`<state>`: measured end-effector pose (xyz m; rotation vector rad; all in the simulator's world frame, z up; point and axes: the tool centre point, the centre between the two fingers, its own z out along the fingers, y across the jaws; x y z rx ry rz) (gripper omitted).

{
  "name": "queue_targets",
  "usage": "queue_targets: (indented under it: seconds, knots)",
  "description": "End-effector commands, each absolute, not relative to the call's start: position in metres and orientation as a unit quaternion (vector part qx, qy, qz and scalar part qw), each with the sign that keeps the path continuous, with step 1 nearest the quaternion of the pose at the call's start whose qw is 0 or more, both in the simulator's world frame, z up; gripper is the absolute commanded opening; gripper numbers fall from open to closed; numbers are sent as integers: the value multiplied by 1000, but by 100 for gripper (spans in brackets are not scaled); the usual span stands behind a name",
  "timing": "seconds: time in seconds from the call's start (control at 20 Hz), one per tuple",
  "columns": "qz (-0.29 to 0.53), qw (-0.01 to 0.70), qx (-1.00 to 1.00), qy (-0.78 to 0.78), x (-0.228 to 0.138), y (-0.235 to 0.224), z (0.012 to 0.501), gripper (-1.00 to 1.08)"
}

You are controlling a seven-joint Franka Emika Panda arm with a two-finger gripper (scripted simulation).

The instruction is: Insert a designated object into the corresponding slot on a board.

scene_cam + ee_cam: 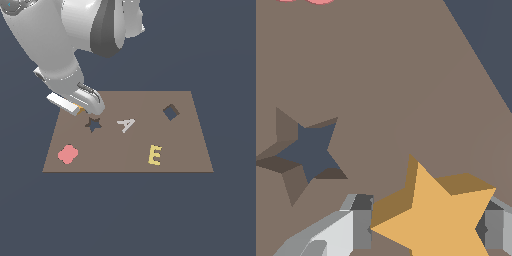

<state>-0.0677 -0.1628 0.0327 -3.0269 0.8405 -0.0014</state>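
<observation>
The white arm reaches down from the exterior view's upper left, its wrist tilted. The claw (pixel 82 106) sits low over the board (pixel 190 150), near the far corner on the exterior view's left. In the wrist view its two grey fingers (pixel 351 227) press the star (pixel 436 215) from opposite sides, gripping it.
</observation>
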Motion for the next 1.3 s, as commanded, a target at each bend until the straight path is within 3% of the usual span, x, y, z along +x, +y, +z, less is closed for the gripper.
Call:
queue_targets:
  seconds: [0.0,1.25]
  knots:
    - [-1,0,-974,225,-63,-163,33,-100]
    - [-1,-1,-954,-298,-13,-129,40,-100]
